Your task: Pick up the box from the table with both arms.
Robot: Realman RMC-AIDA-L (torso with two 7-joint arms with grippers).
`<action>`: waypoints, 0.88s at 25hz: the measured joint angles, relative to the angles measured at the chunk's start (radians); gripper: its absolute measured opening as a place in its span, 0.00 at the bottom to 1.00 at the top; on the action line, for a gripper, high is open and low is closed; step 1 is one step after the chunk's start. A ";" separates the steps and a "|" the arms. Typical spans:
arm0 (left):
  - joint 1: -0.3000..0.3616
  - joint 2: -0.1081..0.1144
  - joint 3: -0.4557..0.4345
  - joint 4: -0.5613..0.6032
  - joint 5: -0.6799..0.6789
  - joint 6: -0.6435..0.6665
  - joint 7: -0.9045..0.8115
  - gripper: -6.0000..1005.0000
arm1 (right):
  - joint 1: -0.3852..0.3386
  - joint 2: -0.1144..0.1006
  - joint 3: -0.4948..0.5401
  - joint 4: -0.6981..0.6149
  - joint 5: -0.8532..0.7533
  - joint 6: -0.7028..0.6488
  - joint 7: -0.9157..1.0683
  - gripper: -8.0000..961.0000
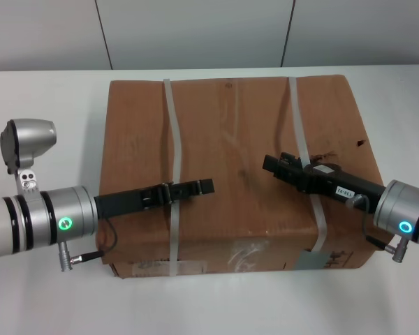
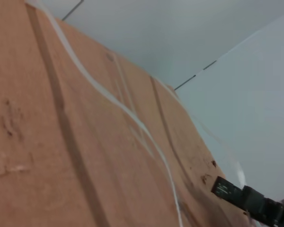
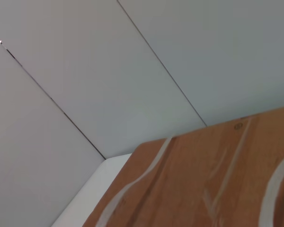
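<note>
Brown cardboard box resting on the white table, filling its middle. Over the box top, toward its left side: left gripper, stretched flat across the left strap; finger spread impossible to tell. Over the box top, right side: right gripper, crossing the right strap; spread equally unclear.

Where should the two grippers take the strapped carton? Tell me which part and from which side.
Probably the box by its two white straps, left gripper from its left and right gripper from its right: it is too wide for either gripper, and both now lie over its flat top.
</note>
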 joint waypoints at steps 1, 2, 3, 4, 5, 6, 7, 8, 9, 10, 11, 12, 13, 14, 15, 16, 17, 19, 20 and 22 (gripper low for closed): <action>0.000 0.000 0.000 0.000 0.000 -0.006 0.000 0.75 | -0.001 0.000 0.000 0.000 0.000 0.000 0.000 0.78; 0.001 0.000 0.000 0.000 -0.001 -0.013 0.000 0.74 | -0.003 0.000 0.000 -0.002 0.000 0.000 0.000 0.77; 0.002 0.000 -0.001 0.000 -0.004 -0.023 0.000 0.72 | -0.005 0.000 0.000 -0.003 0.000 0.000 0.000 0.77; 0.004 0.000 -0.002 0.000 -0.007 -0.030 0.000 0.70 | -0.006 0.000 0.000 -0.003 0.000 0.000 -0.001 0.72; 0.006 0.000 -0.003 0.000 -0.010 -0.034 0.000 0.68 | -0.007 0.000 0.000 -0.004 0.001 0.000 -0.002 0.67; 0.007 0.000 -0.003 0.000 -0.012 -0.038 0.000 0.66 | -0.008 0.000 0.000 -0.003 0.003 0.000 -0.003 0.62; 0.008 0.000 -0.003 0.000 -0.015 -0.040 0.000 0.64 | -0.008 0.000 0.001 -0.002 0.004 0.000 -0.004 0.57; 0.008 0.000 -0.003 0.000 -0.015 -0.041 0.000 0.62 | -0.008 0.000 0.004 -0.001 0.004 0.002 -0.004 0.52; 0.008 -0.001 -0.003 0.000 -0.015 -0.042 0.000 0.60 | -0.008 0.000 0.006 0.000 0.005 0.006 -0.004 0.44; 0.009 -0.001 -0.003 0.000 -0.016 -0.043 0.000 0.58 | -0.008 0.000 0.008 0.000 0.005 0.012 -0.003 0.35; 0.009 -0.001 -0.003 0.000 -0.016 -0.044 0.001 0.56 | -0.008 0.000 0.008 0.000 0.006 0.018 -0.002 0.27; 0.009 -0.001 -0.003 0.000 -0.016 -0.044 0.003 0.54 | -0.008 0.000 0.008 0.000 0.006 0.022 -0.001 0.24; 0.009 -0.001 -0.003 0.000 -0.016 -0.045 0.004 0.52 | -0.008 0.000 0.009 0.000 0.006 0.024 0.000 0.20; 0.009 -0.001 -0.002 0.000 -0.016 -0.044 0.005 0.40 | -0.008 0.000 0.009 0.000 0.006 0.025 0.001 0.17; 0.009 -0.001 -0.002 0.000 -0.016 -0.044 0.005 0.28 | -0.008 0.000 0.010 0.001 0.006 0.025 0.001 0.14; 0.008 -0.001 -0.002 0.000 -0.016 -0.045 0.006 0.27 | -0.008 0.000 0.010 0.001 0.006 0.026 0.001 0.11; 0.008 -0.001 -0.002 0.000 -0.016 -0.045 0.006 0.25 | -0.008 0.000 0.010 0.001 0.006 0.026 0.001 0.11; 0.008 -0.001 -0.002 0.000 -0.016 -0.049 0.007 0.23 | -0.008 0.000 0.011 0.001 0.006 0.026 0.001 0.11; 0.008 -0.001 -0.001 0.000 -0.016 -0.052 0.007 0.22 | -0.008 0.000 0.011 0.001 0.007 0.026 0.000 0.11; 0.008 -0.001 0.000 0.000 -0.016 -0.057 0.007 0.19 | -0.008 0.000 0.011 0.001 0.007 0.026 0.000 0.11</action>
